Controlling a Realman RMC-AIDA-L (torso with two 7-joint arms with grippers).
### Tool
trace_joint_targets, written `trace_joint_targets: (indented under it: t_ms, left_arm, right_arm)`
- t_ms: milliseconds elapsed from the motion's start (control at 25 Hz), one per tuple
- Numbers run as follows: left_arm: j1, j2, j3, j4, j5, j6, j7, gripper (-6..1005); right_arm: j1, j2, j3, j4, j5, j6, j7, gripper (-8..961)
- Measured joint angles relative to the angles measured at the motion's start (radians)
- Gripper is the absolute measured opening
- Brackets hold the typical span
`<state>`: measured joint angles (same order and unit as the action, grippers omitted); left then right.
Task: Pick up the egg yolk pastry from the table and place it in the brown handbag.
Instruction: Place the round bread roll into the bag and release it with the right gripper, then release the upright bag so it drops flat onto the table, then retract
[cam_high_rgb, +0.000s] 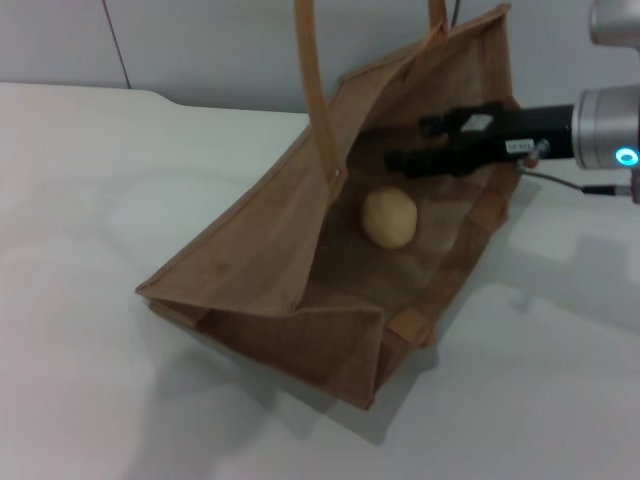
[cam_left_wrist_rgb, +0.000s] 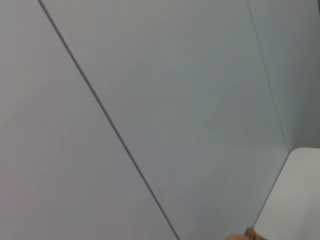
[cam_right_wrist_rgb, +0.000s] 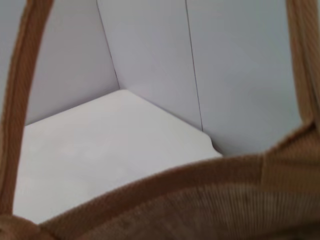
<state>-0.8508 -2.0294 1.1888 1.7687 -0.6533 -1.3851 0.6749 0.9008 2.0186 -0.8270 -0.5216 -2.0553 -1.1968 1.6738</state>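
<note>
Egg yolk pastry (cam_high_rgb: 389, 217) lying inside the brown handbag (cam_high_rgb: 300, 290), on the lower inner wall near mid-depth, clear of the table (cam_high_rgb: 90, 200) surface. Bag tipped on its side toward the right half of the table, mouth facing the right edge, bottom end toward the left edge; one curved strap handle (cam_high_rgb: 314, 90) rising toward the far edge. Right gripper (cam_high_rgb: 415, 145) reaching in through the mouth from the right edge, just above and beyond the pastry, not touching it; black fingers (cam_high_rgb: 405, 160) parted, holding nothing. Left gripper out of sight; left wrist view showing only plain wall panels, a corner of white tabletop and a bit of tan-brown strap at the bottom edge. Pastry: small domed round, pale yellow-beige, matte crust. Likely light, soft and crumbly, easily dented, prone to rolling on the sloped fabric; best taken across the widest part of the dome with gentle pressure, if handled again. Bag: coarse woven jute, ribbed weave plain in the right wrist view (cam_right_wrist_rgb: 200, 200), lighter tan edge trim, floppy walls sagging and creased. Table: smooth, white, hard, rounded far corner. Placement judged done or nearly so; withdrawal past the handles the remaining concern.
</note>
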Motion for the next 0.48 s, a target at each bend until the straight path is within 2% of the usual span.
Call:
trace_joint_targets:
  t_ms: [200, 480]
  left_arm:
    - [0.031, 0.000, -0.002, -0.006, 0.009, 0.023, 0.004, 182]
    - [0.077, 0.001, -0.016, -0.005, 0.003, 0.065, 0.011, 185]
  right_arm:
    - [-0.090, -0.008, -0.001, -0.063, -0.016, -0.050, 0.047, 881]
    - [-0.270, -0.023, 0.018, -0.275, -0.044, -0.055, 0.141, 877]
